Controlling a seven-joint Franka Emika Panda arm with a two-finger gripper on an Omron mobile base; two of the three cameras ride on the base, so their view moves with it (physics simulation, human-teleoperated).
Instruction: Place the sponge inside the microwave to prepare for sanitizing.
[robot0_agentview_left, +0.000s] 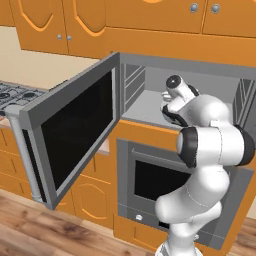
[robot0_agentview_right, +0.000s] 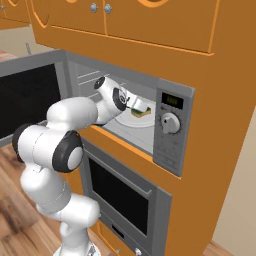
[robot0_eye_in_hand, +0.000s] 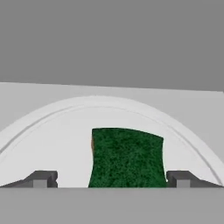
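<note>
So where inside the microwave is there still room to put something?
Bare white turntable plate shows either side of and behind the dark green sponge. The grey floor toward the open door is free. It is crowded at the sponge, between the open gripper tips.

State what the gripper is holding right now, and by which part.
Nothing is held. The gripper is open, a finger tip clear on each side of the sponge, which lies on the white turntable plate inside the microwave.

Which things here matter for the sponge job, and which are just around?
Job:
sponge, lying on the turntable plate
microwave, door open
pincer, open

Just around:
oven
stovetop
upper cabinets
</note>
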